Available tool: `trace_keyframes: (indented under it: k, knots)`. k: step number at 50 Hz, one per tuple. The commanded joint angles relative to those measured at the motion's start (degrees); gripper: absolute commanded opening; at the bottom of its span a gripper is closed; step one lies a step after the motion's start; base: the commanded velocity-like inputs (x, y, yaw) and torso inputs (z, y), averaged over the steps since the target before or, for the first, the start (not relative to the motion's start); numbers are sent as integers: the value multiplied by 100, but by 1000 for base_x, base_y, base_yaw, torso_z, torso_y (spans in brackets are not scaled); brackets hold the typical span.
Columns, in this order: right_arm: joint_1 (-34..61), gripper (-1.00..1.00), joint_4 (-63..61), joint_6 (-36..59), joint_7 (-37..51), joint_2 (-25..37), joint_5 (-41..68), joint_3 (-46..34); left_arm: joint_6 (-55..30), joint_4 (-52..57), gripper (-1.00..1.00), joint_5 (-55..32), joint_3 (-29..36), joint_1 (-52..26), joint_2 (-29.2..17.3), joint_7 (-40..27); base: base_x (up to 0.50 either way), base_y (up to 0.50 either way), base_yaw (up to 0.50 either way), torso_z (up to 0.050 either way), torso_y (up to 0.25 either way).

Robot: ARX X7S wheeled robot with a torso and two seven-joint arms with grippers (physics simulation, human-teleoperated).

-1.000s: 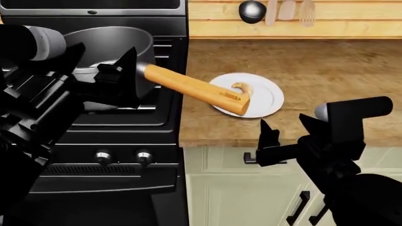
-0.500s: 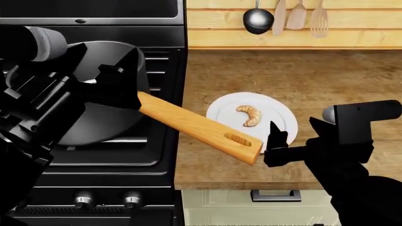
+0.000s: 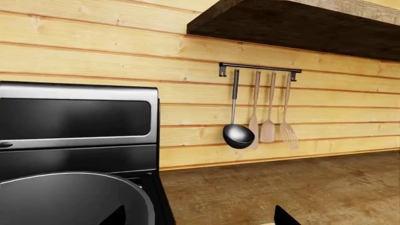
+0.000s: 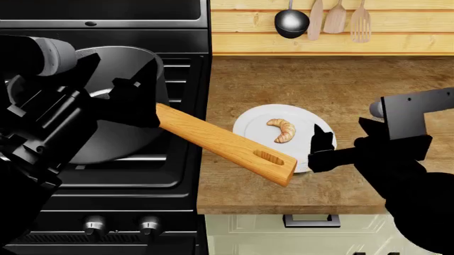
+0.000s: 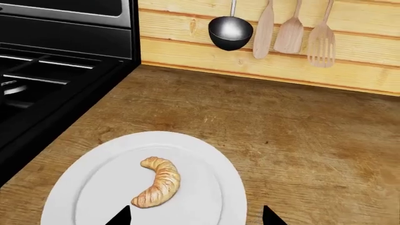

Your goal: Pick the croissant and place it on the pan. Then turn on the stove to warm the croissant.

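croissant (image 4: 283,130) on white plate (image 4: 248,125), lying near the middle, curved, untouched. plate flat on wooden counter (image 4: 341,85), just right of stove (image 4: 177,170). right gripper (image 4: 320,146) over plate's right rim, just right of croissant and not touching it; fingers spread apart, nothing between them. in right wrist view croissant (image 5: 159,182) close in front of and roughly between the two dark fingertips (image 5: 120,216), plate (image 5: 206,173) beneath, gripper (image 5: 194,216) clear of pastry.

pan (image 4: 106,143) on stove grates, grey and deep, wooden handle (image 4: 223,143) sticking out over counter, slotted end overlapping plate's left edge in head view. left gripper (image 4: 120,87) at pan's rim near handle base, fingers apart; contact with pan hard to tell. left wrist view: pan rim (image 3: 75,180) low in frame, two fingertips (image 3: 282,218) spread, nothing held.

silver knobs (image 4: 117,224) along stove front. ladle (image 4: 292,21) and wooden utensils (image 4: 337,18) hanging on plank wall behind counter.
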Motion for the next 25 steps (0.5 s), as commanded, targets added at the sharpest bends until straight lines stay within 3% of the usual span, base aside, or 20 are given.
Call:
trace_keyframes:
  k: [1,11,25]
  knots:
    - [799,100,775,175,-227,152,86,-270,101,-10,100,-30,28,96,-72,14,0,0,0,0,0]
    - [1810,100,1753,404,-545,253,126,-804,162,197,100,-182,8,345,-145,54,0,0,0,0,0]
    - [3014,100,3073,356,-1289,231,-320,-2226,276,283,100,-255,14,304,-249,26,0,0,0,0,0]
